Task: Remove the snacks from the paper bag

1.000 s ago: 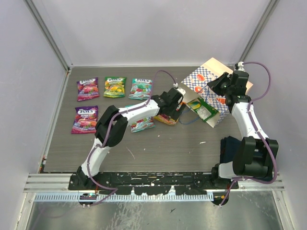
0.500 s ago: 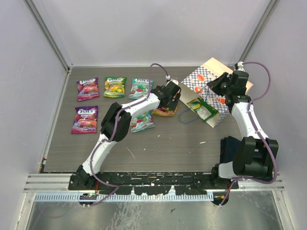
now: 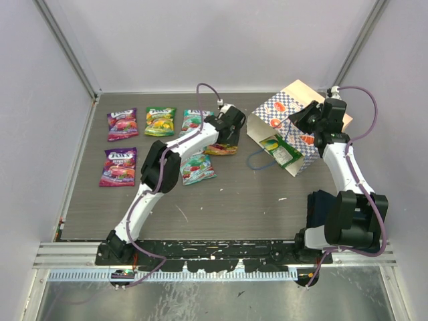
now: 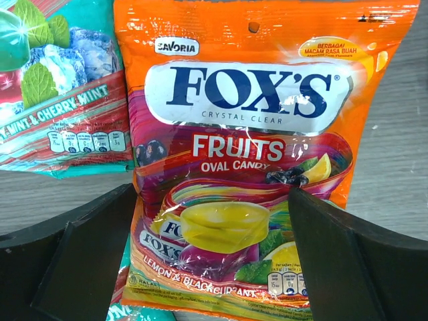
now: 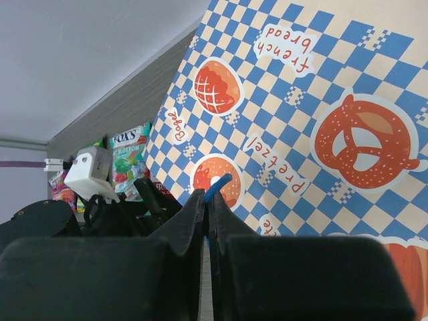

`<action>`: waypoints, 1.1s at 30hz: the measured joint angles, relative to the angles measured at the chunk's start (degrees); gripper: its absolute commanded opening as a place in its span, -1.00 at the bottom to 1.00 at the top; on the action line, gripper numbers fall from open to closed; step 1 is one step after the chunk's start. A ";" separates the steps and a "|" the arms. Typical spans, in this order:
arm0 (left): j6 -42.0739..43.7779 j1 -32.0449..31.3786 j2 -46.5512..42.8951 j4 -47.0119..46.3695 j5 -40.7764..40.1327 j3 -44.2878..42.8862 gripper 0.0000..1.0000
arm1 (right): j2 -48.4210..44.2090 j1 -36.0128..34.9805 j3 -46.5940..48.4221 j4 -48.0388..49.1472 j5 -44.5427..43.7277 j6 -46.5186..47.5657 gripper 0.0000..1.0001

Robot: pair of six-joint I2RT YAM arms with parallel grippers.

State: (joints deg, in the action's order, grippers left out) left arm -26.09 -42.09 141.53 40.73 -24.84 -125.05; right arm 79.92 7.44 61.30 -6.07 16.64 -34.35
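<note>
The paper bag (image 3: 296, 95) lies tipped at the back right, its mouth facing left with a green snack (image 3: 281, 151) inside. My right gripper (image 3: 305, 118) is shut on the bag's blue cord handle (image 5: 218, 184), pressed against the checkered side (image 5: 321, 100). My left gripper (image 3: 227, 131) is open, and between its jaws an orange snack (image 4: 247, 134) lies flat on the table. In the top view that orange snack (image 3: 221, 148) shows just under the gripper. A teal snack (image 4: 53, 87) lies beside it.
Purple (image 3: 122, 124), green (image 3: 160, 121) and teal (image 3: 192, 120) packets form a back row. Another purple one (image 3: 118, 166) and a teal-red one (image 3: 198, 170) lie nearer. A dark blue cloth (image 3: 319, 204) sits by the right arm's base. Walls enclose the table.
My left gripper has moved left, away from the bag's mouth, and the orange packet has come with it. The right gripper has stayed on the handle.
</note>
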 measured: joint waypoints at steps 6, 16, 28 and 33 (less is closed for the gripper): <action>-1.86 0.59 0.00 0.04 -0.55 0.46 0.95 | -0.04 0.00 0.00 -0.04 -0.92 0.00 -0.99; -4.07 0.70 7.82 2.95 -0.02 -13.60 0.99 | -0.48 0.00 0.28 -0.26 -0.90 -0.02 -0.99; -6.86 1.62 8.44 -4.09 1.38 -12.33 0.96 | -0.94 0.00 0.96 -0.90 -0.87 -0.02 -0.99; -4.15 1.70 4.63 -8.00 2.32 -5.68 0.96 | -0.94 0.00 1.05 -0.90 -0.79 -0.04 -0.99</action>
State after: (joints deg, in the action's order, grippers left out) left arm -30.24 -40.38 146.17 32.73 -22.52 -130.74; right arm 78.98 7.44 62.35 -6.96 15.86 -34.39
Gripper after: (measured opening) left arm 0.980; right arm 0.092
